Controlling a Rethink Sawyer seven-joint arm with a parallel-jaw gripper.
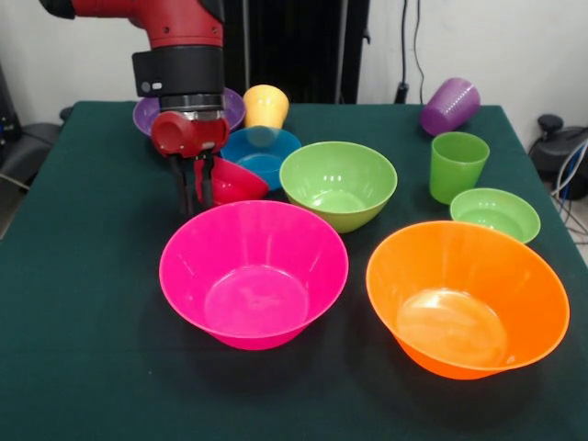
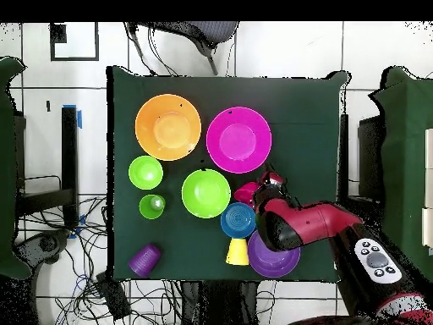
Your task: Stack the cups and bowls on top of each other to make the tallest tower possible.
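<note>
One red bowl (image 1: 237,181) (tilted) sits unclamped — jaws open around its rim.

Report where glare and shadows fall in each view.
Front view: bright glare patches sit in the bottoms of the pink bowl and orange bowl; soft dark shadows pool on the green cloth beneath them. Overhead view: lighting is even, with only faint sheen inside the orange bowl.

dark green table (image 1: 83,367), tangled cables (image 2: 101,279), tiled floor (image 2: 287,51)
</note>
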